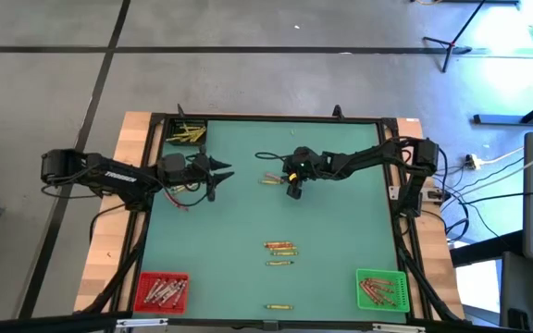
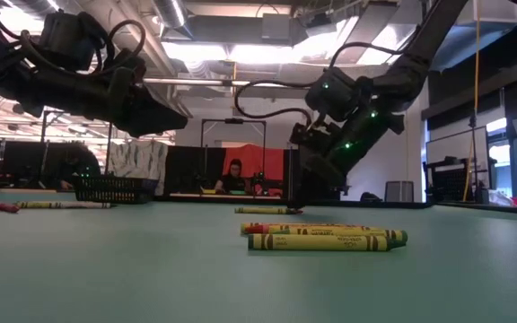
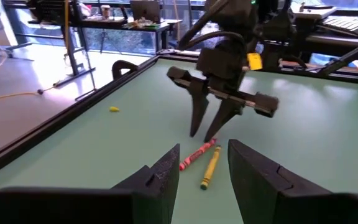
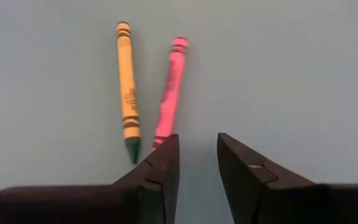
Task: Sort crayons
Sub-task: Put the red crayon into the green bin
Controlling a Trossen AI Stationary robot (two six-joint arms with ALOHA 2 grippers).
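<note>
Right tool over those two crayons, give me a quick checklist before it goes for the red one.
1. Right tool open: ok.
2. Red crayon between its fingers: not ok, it lies off to one side, by one fingertip.
3. Yellow crayon apart from the red one: ok, close but not touching.
4. Left tool out of the way: ok, open and held back, facing the pair.
5. Red bin reachable: cannot tell.

left gripper [image 1: 218,173] over left-centre of green surface [image 1: 340,240], fingers parted | right gripper [image 1: 293,190] near centre, pointing down just beside crayons [image 1: 268,178] | more crayons mid-surface [image 1: 280,248] and near front edge [image 1: 278,306] | red bin [image 1: 162,291] front-left, green bin [image 1: 381,289] front-right, black bin [image 1: 184,134] back-left, all holding crayons
</note>
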